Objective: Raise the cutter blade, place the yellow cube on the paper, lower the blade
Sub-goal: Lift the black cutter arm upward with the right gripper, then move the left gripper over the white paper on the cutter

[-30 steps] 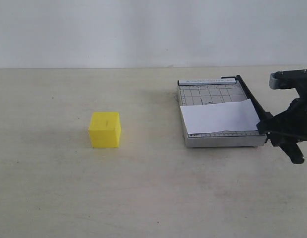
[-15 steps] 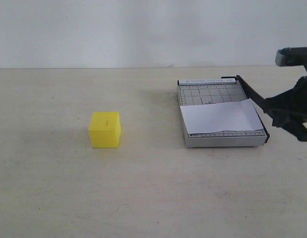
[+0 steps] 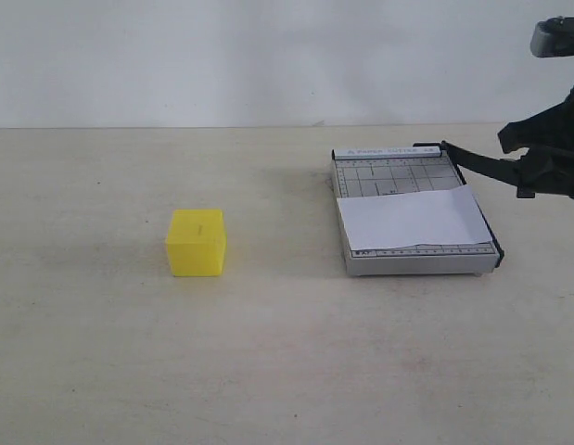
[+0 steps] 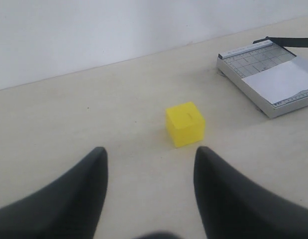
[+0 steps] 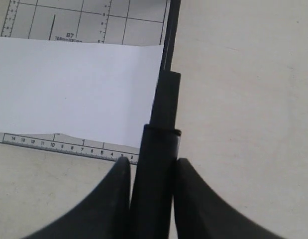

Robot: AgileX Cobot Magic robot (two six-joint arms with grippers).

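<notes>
The yellow cube (image 3: 196, 243) sits alone on the table, left of the grey gridded trimmer (image 3: 389, 176). The white paper (image 3: 412, 218) lies across the trimmer's near half. The cutter blade (image 3: 477, 162) slants up from its hinge at the trimmer's far right corner. My right gripper (image 3: 526, 167) is shut on its thick handle end. In the right wrist view the handle (image 5: 161, 144) is pinched in that gripper (image 5: 152, 162), above the paper's (image 5: 74, 89) edge. My left gripper (image 4: 150, 154) is open and empty, short of the cube (image 4: 185, 123). It does not show in the exterior view.
The beige table (image 3: 287, 371) runs back to a white wall (image 3: 268, 56). In the left wrist view the trimmer (image 4: 253, 64) with the paper (image 4: 283, 79) lies beyond the cube, the raised blade (image 4: 288, 41) above it.
My right gripper has risen with the blade handle in it. The blade has swung up from lying flat along the trimmer's right edge. The cube and paper have not moved.
</notes>
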